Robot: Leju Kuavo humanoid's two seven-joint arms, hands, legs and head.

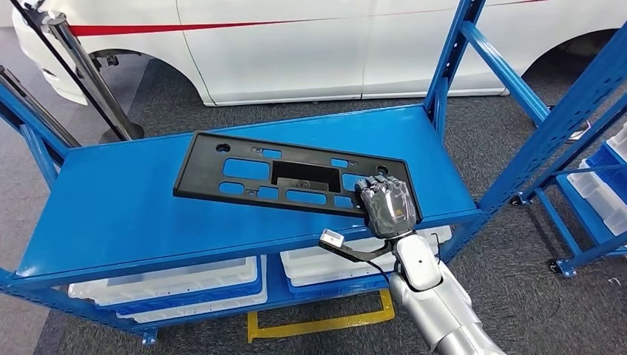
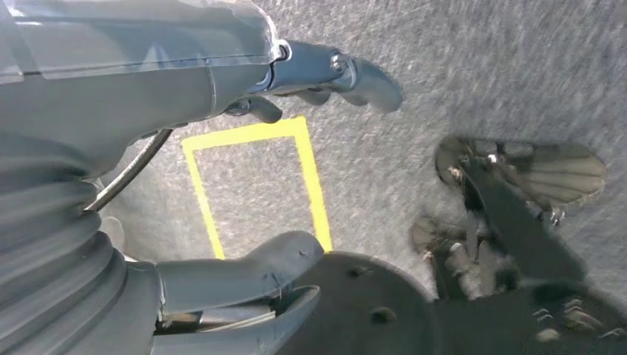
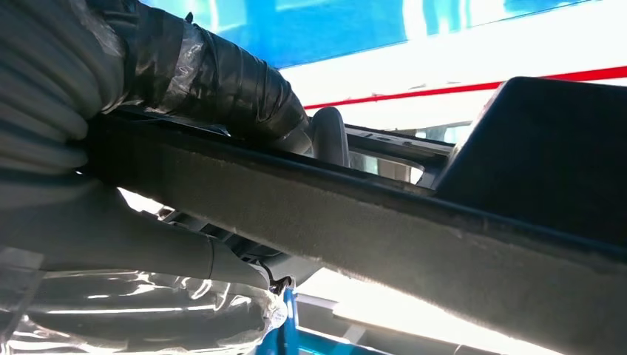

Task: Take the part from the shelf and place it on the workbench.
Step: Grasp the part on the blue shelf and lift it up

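The black panel (image 1: 296,179) is held up above the blue shelf (image 1: 111,214). The right robot hand (image 1: 386,205) grips its near right corner. The left robot hand (image 2: 222,96) hangs above the floor, fingers apart, holding nothing.

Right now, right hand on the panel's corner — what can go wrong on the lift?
1. The right hand grips the long black part at one end corner only; lifted from there, the far end may sag, drag or twist out.
2. The blue shelf's upright stands close behind the part; a swing could strike it.
3. The left hand hangs over the floor, giving no support.
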